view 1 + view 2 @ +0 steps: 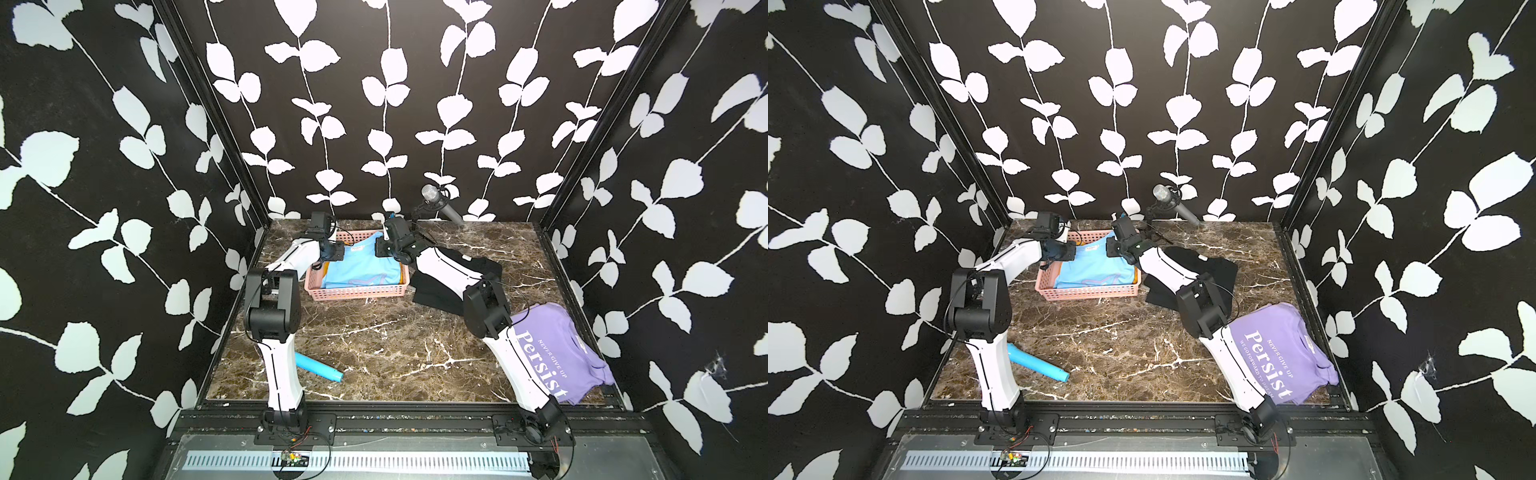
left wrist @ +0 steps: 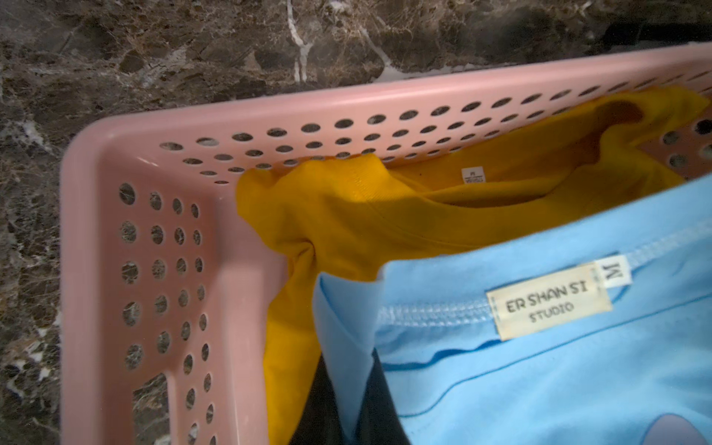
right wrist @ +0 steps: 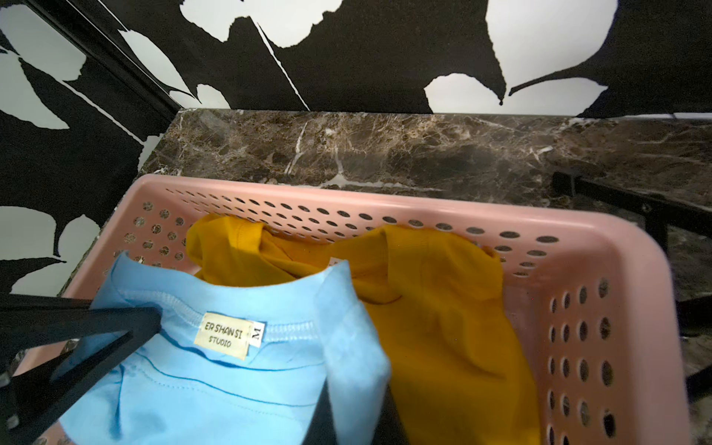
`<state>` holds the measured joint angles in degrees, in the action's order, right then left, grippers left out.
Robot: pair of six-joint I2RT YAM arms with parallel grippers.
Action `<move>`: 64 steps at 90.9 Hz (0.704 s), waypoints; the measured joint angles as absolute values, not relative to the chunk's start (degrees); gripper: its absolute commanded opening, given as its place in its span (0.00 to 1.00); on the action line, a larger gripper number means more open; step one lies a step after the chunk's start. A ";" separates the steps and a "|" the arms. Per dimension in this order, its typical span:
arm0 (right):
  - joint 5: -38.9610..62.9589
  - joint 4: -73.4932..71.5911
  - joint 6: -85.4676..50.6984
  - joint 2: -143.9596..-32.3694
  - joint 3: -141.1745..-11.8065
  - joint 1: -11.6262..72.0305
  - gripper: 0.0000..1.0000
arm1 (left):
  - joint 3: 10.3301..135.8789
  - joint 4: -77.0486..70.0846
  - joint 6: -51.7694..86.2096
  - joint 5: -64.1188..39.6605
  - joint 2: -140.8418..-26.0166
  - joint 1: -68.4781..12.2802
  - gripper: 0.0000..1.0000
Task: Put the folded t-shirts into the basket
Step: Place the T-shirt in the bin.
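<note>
- The pink basket point(image 1: 357, 293) sits on the marble worktop point(image 1: 395, 345), towards the back and left of centre.
- The yellow shirt point(image 2: 346, 215) lies at the bottom of the basket, reaching from its far wall to near its front.
- The light blue shirt point(image 1: 357, 270) lies in the basket on top of the yellow shirt. Its collar end faces the back wall and is lifted a little, and the neck label reads "ER SHAN SI STUDIO".
- The left fingers point(image 2: 314, 420) are closed, pinching a fold of the light blue shirt at the left corner of its collar end.
- The right fingers point(image 3: 323, 427) are also closed, gripping the fold at the right corner of the same end.
- The black shirt point(image 1: 490, 266) lies on the worktop just right of the basket, partly under the right arm.
- The lavender shirt point(image 1: 565, 345), printed with "Persist", lies at the near right corner, well apart from the basket.
- A light blue tube point(image 1: 318, 365) lies near the front left, beside the left arm.
- A microphone point(image 1: 440, 201) stands at the back wall.
</note>
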<state>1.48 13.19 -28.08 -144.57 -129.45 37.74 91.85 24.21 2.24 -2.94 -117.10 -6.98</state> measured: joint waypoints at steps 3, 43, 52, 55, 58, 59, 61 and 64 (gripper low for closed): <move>1.45 13.34 -28.08 -144.73 -129.75 37.71 0.01 | 92.27 24.27 2.11 -2.85 -117.43 -6.96 0.00; 0.03 15.51 -27.18 -146.26 -133.23 37.39 0.31 | 93.71 24.69 1.32 0.08 -119.28 -6.96 0.38; -0.34 15.77 -26.70 -146.26 -133.62 36.99 0.37 | 93.84 25.17 1.28 0.71 -119.28 -6.96 0.45; -0.45 15.79 -26.65 -146.26 -133.80 36.88 0.39 | 93.95 25.43 1.30 0.93 -119.28 -6.96 0.50; -0.54 15.81 -26.52 -146.26 -133.86 36.73 0.41 | 94.06 25.61 1.39 1.10 -119.28 -6.96 0.53; -0.54 15.81 -26.55 -146.26 -133.88 36.69 0.42 | 94.08 25.63 1.39 1.15 -119.28 -6.96 0.54; -0.62 15.79 -26.37 -146.23 -133.88 36.67 0.45 | 94.15 25.67 1.43 1.28 -119.28 -6.96 0.55; -0.64 15.79 -26.30 -146.23 -133.88 36.60 0.47 | 94.26 25.67 1.45 1.50 -119.28 -6.96 0.57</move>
